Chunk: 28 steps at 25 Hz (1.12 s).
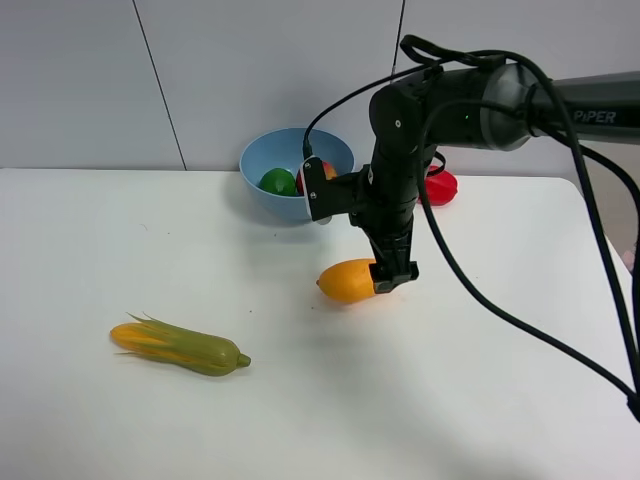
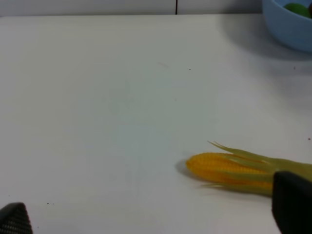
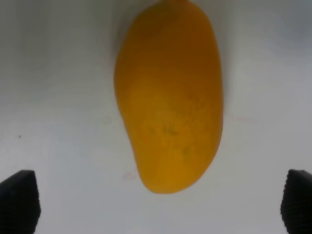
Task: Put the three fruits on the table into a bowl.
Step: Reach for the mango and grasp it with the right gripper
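Corn cob (image 1: 180, 347) is noted nearest the high camera, laid flat on the white worktop (image 1: 100, 260), well in front of the bowl (image 1: 262, 200) and to its left. Yellow kernels are bared at one end; green husk is kept on the other.

Left fingers (image 2: 292, 204) are seen in the left wrist view only. They are spread wide and nothing is held between them. One dark tip is overlapped with the cob's husk in that view; contact cannot be told. The bowl is seen well beyond them.

Mango (image 1: 347, 280) is found on the worktop, in front of the bowl and a little to its right, nearer the bowl than the cob is. It is laid on its side, oval and orange-yellow, outside the bowl.

Right fingers (image 3: 20, 200) are lowered at the mango's right-hand end, as seen from the high camera. They are spread wide, one tip to each side of that end. Bare worktop is shown between each tip and the fruit, so the mango is not gripped.

Bowl noted upright, light blue and deep, near the worktop's far edge. Lime (image 1: 278, 182) is lodged inside, toward the left. Pomegranate (image 1: 328, 170) is lodged beside it, toward the right, partly hidden by the right arm.

Red pepper (image 1: 441, 187) is set on the worktop right of the bowl, at similar depth, partly hidden behind the arm.

Grey panelled wall (image 1: 80, 80) is seen behind the bowl.
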{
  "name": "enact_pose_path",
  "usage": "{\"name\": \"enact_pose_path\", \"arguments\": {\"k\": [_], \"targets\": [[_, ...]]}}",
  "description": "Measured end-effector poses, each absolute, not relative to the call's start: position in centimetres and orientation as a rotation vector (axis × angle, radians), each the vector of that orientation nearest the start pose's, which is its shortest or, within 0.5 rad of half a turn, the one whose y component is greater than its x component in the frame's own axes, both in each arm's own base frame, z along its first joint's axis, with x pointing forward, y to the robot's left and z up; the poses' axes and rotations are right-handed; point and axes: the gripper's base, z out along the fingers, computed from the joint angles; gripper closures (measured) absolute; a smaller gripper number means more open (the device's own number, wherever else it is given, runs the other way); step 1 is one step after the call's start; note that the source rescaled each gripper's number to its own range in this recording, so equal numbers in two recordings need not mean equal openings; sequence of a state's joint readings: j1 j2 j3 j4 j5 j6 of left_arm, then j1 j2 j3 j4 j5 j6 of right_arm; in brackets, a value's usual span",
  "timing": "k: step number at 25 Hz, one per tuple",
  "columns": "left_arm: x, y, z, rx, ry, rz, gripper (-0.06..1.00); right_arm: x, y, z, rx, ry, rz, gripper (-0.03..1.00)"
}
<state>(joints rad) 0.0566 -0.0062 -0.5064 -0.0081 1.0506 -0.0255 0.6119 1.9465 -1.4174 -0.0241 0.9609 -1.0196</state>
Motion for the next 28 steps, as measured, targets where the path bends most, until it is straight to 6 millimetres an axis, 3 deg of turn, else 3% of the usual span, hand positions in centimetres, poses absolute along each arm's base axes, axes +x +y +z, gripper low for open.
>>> {"name": "enact_pose_path", "arguments": {"k": [6,24,25,26,27,28], "targets": [[-0.6,-0.1,28.0,-0.083,2.02,0.01,-0.04,32.6,22.7,16.5,-2.234,2.046,-0.058,-0.03],[-0.6,-0.1,28.0,-0.083,2.02,0.01,-0.04,33.6,23.6,11.1,-2.224,2.057,-0.031,-0.03],[-0.6,-0.1,28.0,-0.083,2.02,0.01,-0.04,33.6,23.7,11.0,-2.225,2.059,-0.027,0.02],[-0.6,-0.1,28.0,-0.083,2.02,0.01,-0.04,33.6,23.7,10.8,-2.231,2.057,-0.027,0.15],[-0.6,-0.1,28.0,-0.083,2.02,0.01,-0.04,33.7,23.7,10.7,-2.231,2.054,-0.027,0.41],[-0.6,-0.1,28.0,-0.083,2.02,0.01,-0.04,33.7,23.7,10.7,-2.228,2.05,-0.029,0.78]]}}
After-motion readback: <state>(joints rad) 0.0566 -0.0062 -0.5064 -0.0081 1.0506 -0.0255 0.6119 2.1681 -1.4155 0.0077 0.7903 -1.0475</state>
